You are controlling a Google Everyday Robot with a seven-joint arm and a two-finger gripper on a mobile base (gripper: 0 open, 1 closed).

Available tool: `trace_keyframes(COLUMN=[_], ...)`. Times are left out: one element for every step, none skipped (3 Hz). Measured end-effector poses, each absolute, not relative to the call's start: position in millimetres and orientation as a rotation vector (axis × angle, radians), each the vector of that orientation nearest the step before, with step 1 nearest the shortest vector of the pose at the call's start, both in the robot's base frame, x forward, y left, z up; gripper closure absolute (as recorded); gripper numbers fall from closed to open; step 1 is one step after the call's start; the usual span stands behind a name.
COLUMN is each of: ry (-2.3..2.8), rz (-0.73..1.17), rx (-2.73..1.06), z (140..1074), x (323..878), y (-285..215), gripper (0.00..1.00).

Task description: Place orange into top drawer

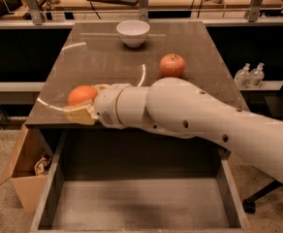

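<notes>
The orange [81, 94] is a bright round fruit held between the tan fingers of my gripper [85, 103], at the front left edge of the tabletop. The gripper is shut on it, one finger [79, 114] below and in front, the other behind. My white arm [190, 120] reaches in from the right across the table front. The top drawer [132, 203] stands pulled open below the table, wide and shallow with a flat grey bottom; nothing shows inside. The orange hangs just above the tabletop, not yet over the drawer.
A redder apple [172, 65] and a white bowl [133, 33] sit on the brown table [102, 57]. A cardboard box [27, 171] stands on the floor left of the drawer. A chair base [262, 198] is at the right. Benches stand behind.
</notes>
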State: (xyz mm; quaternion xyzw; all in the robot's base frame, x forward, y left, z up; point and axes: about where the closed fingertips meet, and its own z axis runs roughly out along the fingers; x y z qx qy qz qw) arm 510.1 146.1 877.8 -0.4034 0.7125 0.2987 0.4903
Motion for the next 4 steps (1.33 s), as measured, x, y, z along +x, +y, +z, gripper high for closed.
trace_keyframes(ry=[1.683, 1.669, 1.662, 1.705], rz=[0.792, 0.827, 0.853, 0.871], rx=[-1.015, -1.008, -0.988, -0.961], z=[854, 836, 815, 793], x=[473, 453, 435, 433], y=[140, 110, 84, 70], gripper=[1.0, 1.0, 1.0, 1.0])
